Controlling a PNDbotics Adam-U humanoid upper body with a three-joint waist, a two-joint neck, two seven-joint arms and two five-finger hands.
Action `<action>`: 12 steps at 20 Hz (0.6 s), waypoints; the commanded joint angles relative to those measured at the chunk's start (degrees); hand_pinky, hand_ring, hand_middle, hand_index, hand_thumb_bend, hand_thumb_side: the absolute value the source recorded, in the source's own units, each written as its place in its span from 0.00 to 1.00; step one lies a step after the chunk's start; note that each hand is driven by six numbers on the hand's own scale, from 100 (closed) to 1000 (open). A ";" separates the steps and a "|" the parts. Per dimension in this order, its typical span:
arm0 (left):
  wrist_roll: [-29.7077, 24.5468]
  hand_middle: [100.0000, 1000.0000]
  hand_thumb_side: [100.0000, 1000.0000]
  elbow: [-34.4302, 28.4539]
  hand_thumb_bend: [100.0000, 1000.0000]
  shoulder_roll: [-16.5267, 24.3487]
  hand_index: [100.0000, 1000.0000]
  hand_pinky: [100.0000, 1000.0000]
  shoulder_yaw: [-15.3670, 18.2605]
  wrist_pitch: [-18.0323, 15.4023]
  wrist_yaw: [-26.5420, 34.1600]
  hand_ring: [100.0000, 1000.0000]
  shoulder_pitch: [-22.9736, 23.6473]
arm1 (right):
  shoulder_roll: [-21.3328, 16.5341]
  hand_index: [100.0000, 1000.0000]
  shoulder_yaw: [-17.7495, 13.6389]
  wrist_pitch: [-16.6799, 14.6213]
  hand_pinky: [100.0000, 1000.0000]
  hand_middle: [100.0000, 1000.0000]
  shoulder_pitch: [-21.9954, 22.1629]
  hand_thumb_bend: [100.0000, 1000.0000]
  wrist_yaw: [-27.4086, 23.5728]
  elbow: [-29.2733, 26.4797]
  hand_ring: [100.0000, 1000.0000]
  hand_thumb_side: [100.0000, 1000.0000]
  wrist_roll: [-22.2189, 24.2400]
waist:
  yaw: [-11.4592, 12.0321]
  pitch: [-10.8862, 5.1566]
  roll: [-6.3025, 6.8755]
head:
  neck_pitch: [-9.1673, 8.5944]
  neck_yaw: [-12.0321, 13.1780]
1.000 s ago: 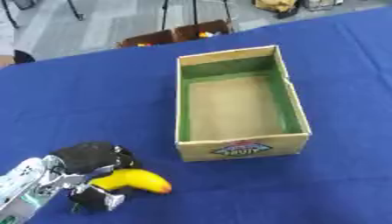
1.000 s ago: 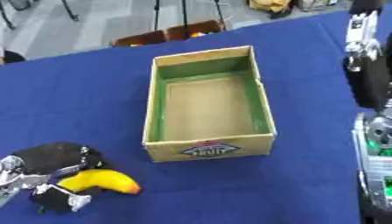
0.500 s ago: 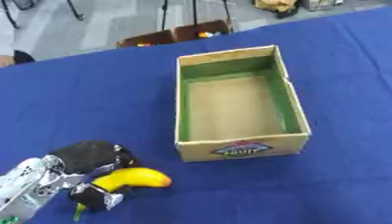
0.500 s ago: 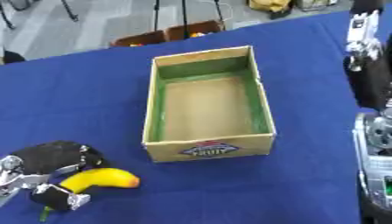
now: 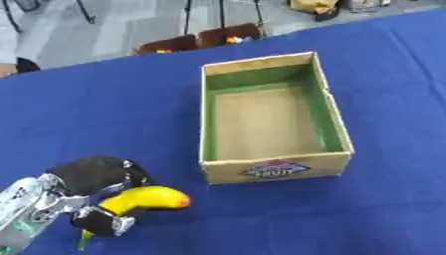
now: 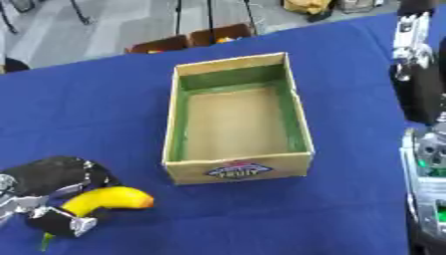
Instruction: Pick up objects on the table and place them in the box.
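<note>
Box (image 5: 272, 119), empty, stood mid-desk (image 5: 104, 114). Left hand (image 5: 91, 185), at seven o'clock from it, had both jaws closed on the yellow fruit (image 5: 144, 197). Right hand was open. Recommended: lift clear of the near wall before carrying toward one o'clock.

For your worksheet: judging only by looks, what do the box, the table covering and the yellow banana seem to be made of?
Box: probably cardboard, matte tan with raw edges, green-lined walls and a printed label. Table covering: likely blue cloth, dull and unshiny. Banana, in the left hand: smooth, evenly yellow, slightly glossy, possibly plastic; real fruit cannot be ruled out.
</note>
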 commanded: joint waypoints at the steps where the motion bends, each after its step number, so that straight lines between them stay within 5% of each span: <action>1: -0.06 0.50 0.23 -1.86 0.00 2.51 0.62 0.22 1.58 0.40 0.64 0.37 -0.16 | -0.99 0.82 -0.18 0.02 0.72 0.46 -0.60 0.00 -0.17 -0.83 0.79 1.00 -0.25 | 0.09 -1.28 -0.29 | -0.62 -0.11; 12: 0.16 0.50 0.19 -9.75 0.00 7.08 0.62 0.21 6.59 1.75 2.92 0.36 0.54 | -0.98 0.82 -0.13 -0.12 0.72 0.46 -0.46 0.00 -0.08 -0.83 0.79 1.00 -0.48 | 0.45 -1.77 -0.16 | -0.93 -0.50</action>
